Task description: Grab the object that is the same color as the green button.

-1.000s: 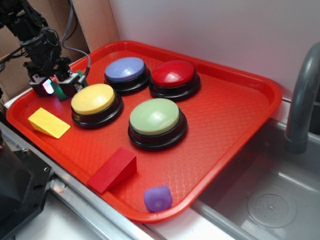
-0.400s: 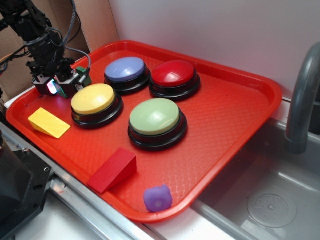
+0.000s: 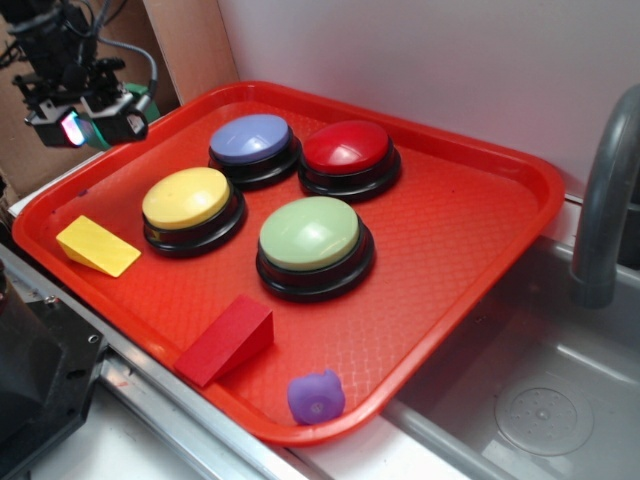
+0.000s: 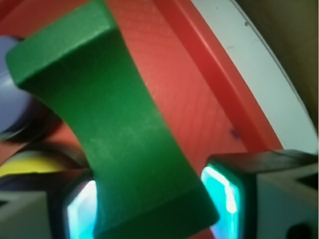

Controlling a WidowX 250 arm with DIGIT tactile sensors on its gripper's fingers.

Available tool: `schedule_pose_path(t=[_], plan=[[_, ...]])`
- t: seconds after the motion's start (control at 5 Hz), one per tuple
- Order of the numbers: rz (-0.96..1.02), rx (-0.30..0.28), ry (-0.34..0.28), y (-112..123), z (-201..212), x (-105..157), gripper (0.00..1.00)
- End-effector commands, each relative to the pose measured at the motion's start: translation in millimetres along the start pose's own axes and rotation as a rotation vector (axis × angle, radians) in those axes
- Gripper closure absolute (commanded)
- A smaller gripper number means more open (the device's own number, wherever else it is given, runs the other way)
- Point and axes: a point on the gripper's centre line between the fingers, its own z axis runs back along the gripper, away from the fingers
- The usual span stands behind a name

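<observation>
With my pincer point(image 3: 88, 128) closed on the green block point(image 4: 114, 129), which hangs clear above the tray's point(image 3: 480, 290) far left corner, well apart from the green button point(image 3: 310, 235), the grab looks essentially done.

Red tray point(image 3: 480, 215) with yellow wedge point(image 3: 97, 246), red wedge point(image 3: 226, 339), purple toy point(image 3: 316, 397).

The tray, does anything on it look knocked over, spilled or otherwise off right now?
Nothing stands out. The four buttons sit upright on the red tray, and the yellow wedge, red wedge and purple toy rest flat. The gripper holds the green block above the tray's far corner.
</observation>
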Motion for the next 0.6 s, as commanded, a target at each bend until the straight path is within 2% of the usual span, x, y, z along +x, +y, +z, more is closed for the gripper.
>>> schedule_pose_path(t=[0.0,0.2,0.4], plan=[[-0.107,0.002,0.008,-47,53,-45,1.00],[-0.179,-0.027,0.051,-64,55,-67,1.00],[-0.229,-0.027,0.061,-75,54,-74,1.00]])
